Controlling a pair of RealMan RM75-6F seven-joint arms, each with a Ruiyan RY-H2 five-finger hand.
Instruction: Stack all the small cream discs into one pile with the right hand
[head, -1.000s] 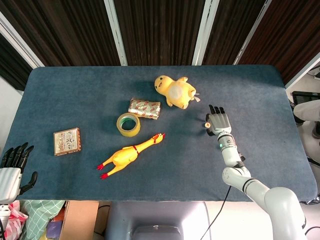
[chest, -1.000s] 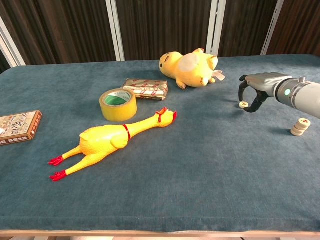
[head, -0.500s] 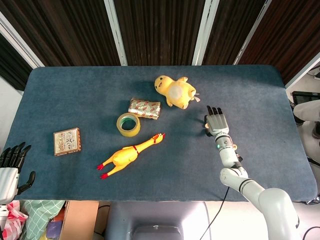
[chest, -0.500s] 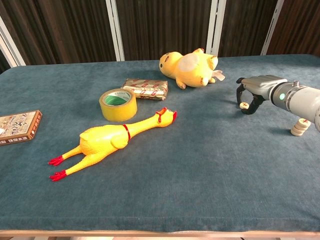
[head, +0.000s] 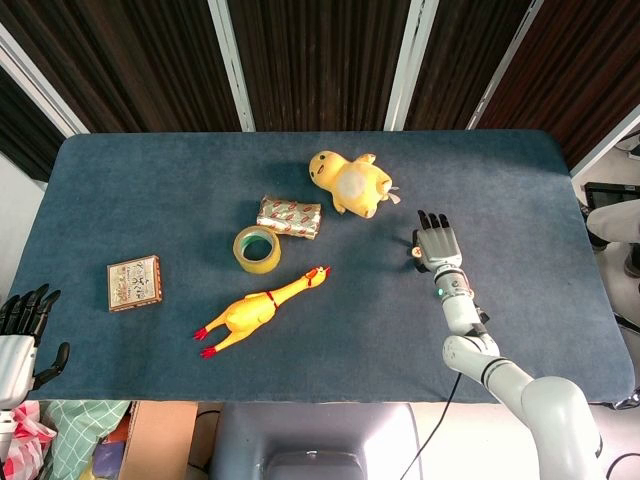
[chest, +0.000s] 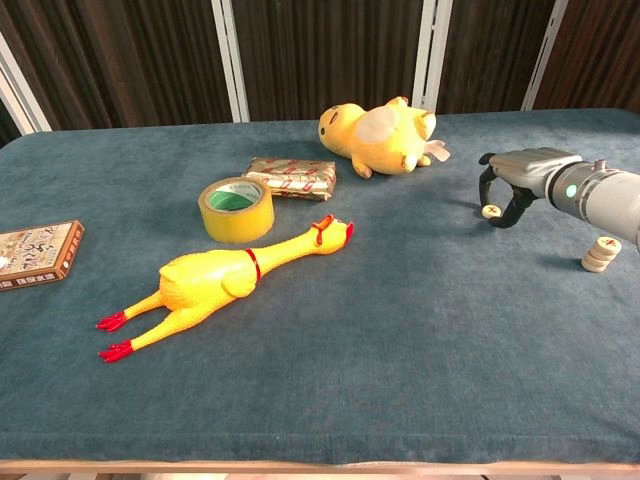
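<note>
A single small cream disc (chest: 490, 211) lies on the blue table cloth at the right. My right hand (chest: 512, 180) arches over it, fingers pointing down on either side, and I see no clear grip on it. In the head view this right hand (head: 437, 243) sits right of the plush, with the disc (head: 414, 251) peeking out at its left edge. A short pile of cream discs (chest: 601, 253) stands nearer the right edge, beside my forearm. My left hand (head: 22, 335) hangs off the table's front left corner, fingers spread and holding nothing.
A yellow plush duck (chest: 380, 124) lies behind and left of the right hand. A foil-wrapped packet (chest: 291, 177), a tape roll (chest: 236, 208) and a rubber chicken (chest: 235, 277) fill the middle. A small box (chest: 38, 253) sits at the left edge.
The right hand shifted slightly left, then back right, over the lone disc, which has barely moved. The left hand stayed at about the same height.
</note>
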